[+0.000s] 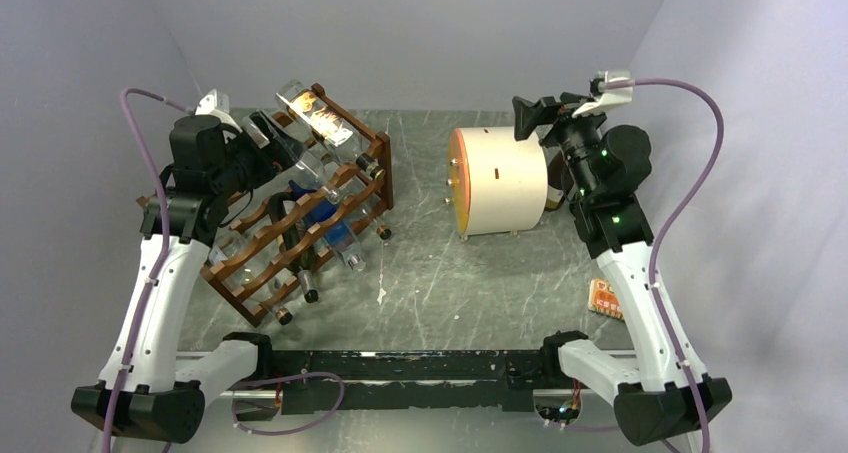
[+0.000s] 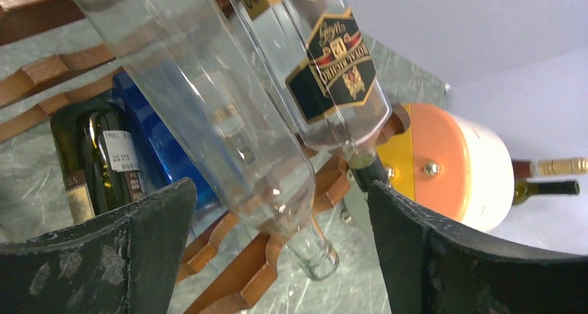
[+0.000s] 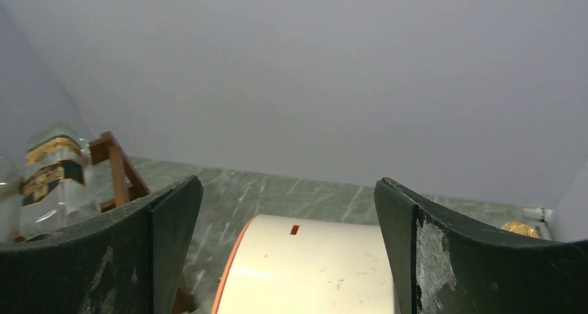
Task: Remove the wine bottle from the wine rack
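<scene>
The left gripper point(image 2: 281, 186) is standing wide open, holding nothing; one clear bottle point(image 2: 208, 99) is lying ahead between its fingers, touching neither, on the rack point(image 2: 236, 290). The right gripper point(image 3: 288, 182) is gaping empty above one cream drum point(image 3: 305, 272). The rack is carrying at least four bottles: the clear bottle, one labelled bottle point(image 2: 326, 64), one blue bottle point(image 2: 156, 141), one green bottle point(image 2: 90, 154). A marbled surface point(image 1: 440, 273) is supporting everything; grey walls point(image 1: 400, 33) are enclosing it.

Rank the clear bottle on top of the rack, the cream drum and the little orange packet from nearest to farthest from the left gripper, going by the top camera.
From the left gripper, top view:
1. Clear bottle: on the wine rack's top tier, right beside the gripper.
2. Cream drum: mid-table, to the right.
3. Orange packet: far right, towards the near edge.
</scene>
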You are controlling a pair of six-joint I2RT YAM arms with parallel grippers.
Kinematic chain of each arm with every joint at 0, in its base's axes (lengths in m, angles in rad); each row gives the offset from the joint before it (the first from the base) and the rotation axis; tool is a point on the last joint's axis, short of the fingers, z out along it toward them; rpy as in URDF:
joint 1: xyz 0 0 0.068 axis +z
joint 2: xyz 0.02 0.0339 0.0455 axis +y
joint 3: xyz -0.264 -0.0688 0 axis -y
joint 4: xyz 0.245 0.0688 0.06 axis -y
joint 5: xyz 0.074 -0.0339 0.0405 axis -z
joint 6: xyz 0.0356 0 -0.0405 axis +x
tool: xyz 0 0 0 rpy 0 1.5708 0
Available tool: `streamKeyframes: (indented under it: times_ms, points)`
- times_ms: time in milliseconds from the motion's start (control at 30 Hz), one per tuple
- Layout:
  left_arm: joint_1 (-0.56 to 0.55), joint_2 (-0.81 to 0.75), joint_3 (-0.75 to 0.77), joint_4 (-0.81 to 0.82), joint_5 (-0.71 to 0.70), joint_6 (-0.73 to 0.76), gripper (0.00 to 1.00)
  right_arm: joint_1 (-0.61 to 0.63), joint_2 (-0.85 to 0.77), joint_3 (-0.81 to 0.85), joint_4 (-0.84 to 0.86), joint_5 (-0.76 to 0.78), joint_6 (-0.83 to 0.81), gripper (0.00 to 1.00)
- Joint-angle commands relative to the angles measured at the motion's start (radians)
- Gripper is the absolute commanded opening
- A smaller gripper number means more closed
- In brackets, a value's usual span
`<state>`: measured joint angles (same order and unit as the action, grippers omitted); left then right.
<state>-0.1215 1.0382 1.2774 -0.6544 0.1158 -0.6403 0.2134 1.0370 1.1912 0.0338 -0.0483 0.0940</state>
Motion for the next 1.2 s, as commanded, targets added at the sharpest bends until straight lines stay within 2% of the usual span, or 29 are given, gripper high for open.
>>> streamKeyframes:
  times_ms: [0, 200, 333, 400, 533, 667, 733, 900, 1067, 1100, 1167]
  points:
    - [0.004, 0.013, -0.034, 0.118, -0.096, -0.074, 0.95, 0.003, -0.064, -0.032, 0.014, -0.049, 0.082, 1.0]
    - [0.061, 0.065, -0.08, 0.203, 0.002, -0.143, 0.95, 0.015, -0.078, 0.006, -0.091, -0.086, 0.046, 1.0]
    - [0.086, 0.085, -0.117, 0.241, 0.021, -0.169, 0.95, 0.019, -0.138, -0.061, -0.025, -0.094, 0.108, 1.0]
    - [0.098, 0.09, -0.132, 0.254, 0.027, -0.17, 0.95, 0.019, -0.153, -0.082, -0.016, -0.038, 0.161, 1.0]
    - [0.121, 0.105, -0.164, 0.294, 0.049, -0.174, 0.95, 0.019, -0.14, -0.052, -0.13, 0.227, 0.391, 1.0]
    - [0.163, 0.128, -0.197, 0.356, 0.133, -0.193, 0.95, 0.02, -0.128, -0.028, -0.188, 0.251, 0.435, 1.0]
    - [0.177, 0.135, -0.215, 0.404, 0.184, -0.21, 0.95, 0.019, -0.135, -0.031, -0.182, 0.211, 0.429, 1.0]
    - [0.184, 0.143, -0.257, 0.491, 0.233, -0.243, 0.95, 0.02, -0.202, -0.074, -0.105, -0.005, 0.286, 1.0]
    - [0.19, 0.14, -0.3, 0.556, 0.258, -0.272, 0.95, 0.019, -0.263, -0.114, -0.1, -0.004, 0.227, 1.0]
    - [0.192, 0.141, -0.308, 0.568, 0.264, -0.278, 0.98, 0.02, -0.271, -0.119, -0.1, -0.002, 0.222, 1.0]
    - [0.197, 0.138, -0.32, 0.59, 0.276, -0.29, 0.95, 0.019, -0.284, -0.133, -0.083, -0.034, 0.208, 1.0]
